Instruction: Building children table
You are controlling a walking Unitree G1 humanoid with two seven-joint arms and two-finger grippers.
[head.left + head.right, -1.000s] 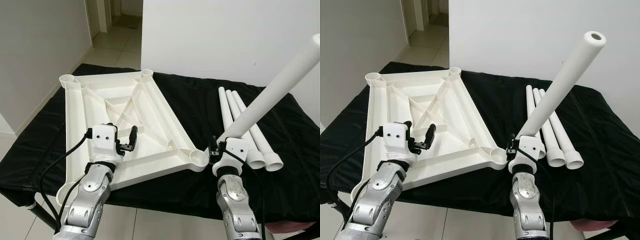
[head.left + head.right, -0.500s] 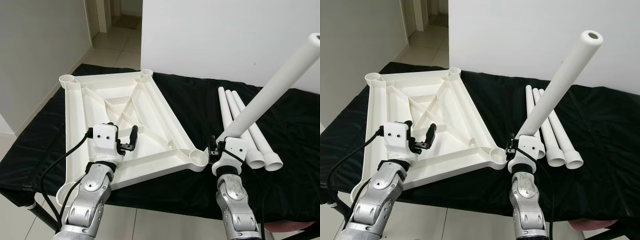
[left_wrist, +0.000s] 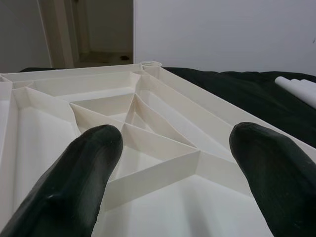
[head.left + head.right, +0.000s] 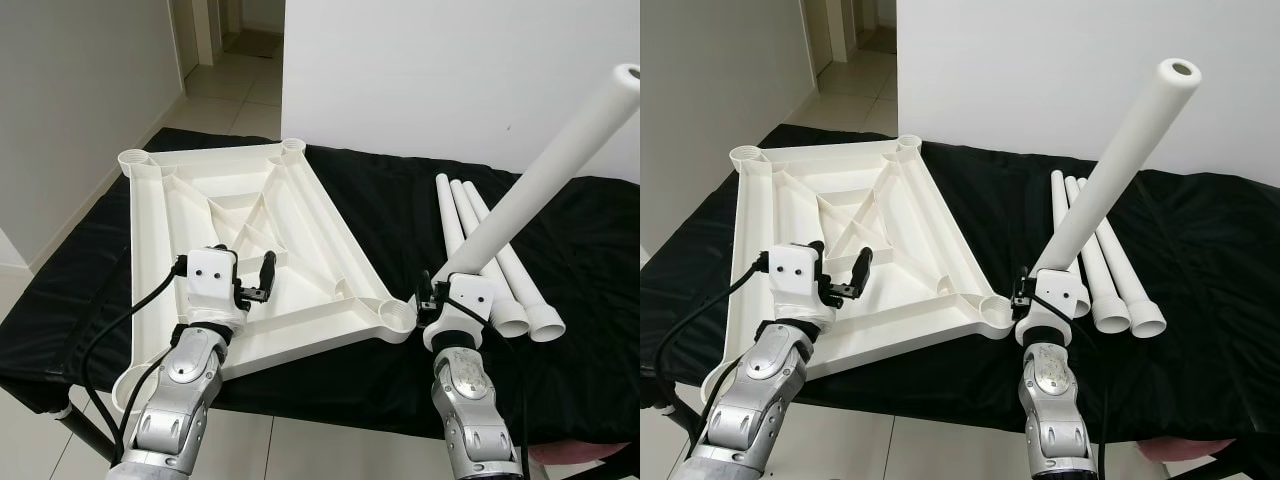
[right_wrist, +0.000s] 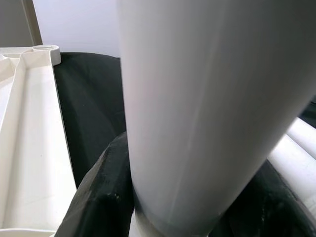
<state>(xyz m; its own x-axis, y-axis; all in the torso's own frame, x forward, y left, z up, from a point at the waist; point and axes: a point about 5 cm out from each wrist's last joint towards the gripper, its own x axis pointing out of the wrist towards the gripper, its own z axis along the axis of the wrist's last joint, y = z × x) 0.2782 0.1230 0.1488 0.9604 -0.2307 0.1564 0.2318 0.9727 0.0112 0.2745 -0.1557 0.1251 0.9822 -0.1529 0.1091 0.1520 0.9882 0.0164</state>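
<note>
- Left eye view: An upturned white tabletop (image 4: 250,235), ribbed underside showing, lies on a black-draped table (image 4: 400,215) beside a white wall. The left gripper (image 4: 262,277) hovers over the tabletop's near half, its two black fingers spread apart and holding nothing. The right gripper (image 4: 430,293) sits just off the tabletop's near right corner socket (image 4: 396,315), its fingers closed around the lower end of a white table leg (image 4: 545,175) that slants up and away to the robot's right. Three more legs (image 4: 490,255) lie side by side on the cloth, just right of the held one.
- Right eye view: The same scene, with the raised leg's hollow upper end (image 4: 1181,70) in full sight against the wall. Round sockets mark the tabletop's far corners (image 4: 908,143), and a tiled corridor (image 4: 845,85) runs off behind the table to the left.
- Left wrist view: The two black fingertips (image 3: 89,158) stand wide apart with empty air between them, poised above the tabletop's diagonal ribs (image 3: 163,148). The spare legs peek in at the edge, on the black cloth.
- Right wrist view: The gripped leg (image 5: 212,98) looms large, clamped between black fingers (image 5: 106,192). The tabletop's rim (image 5: 29,128) and one corner socket sit beside it, the lying legs on the other side.
</note>
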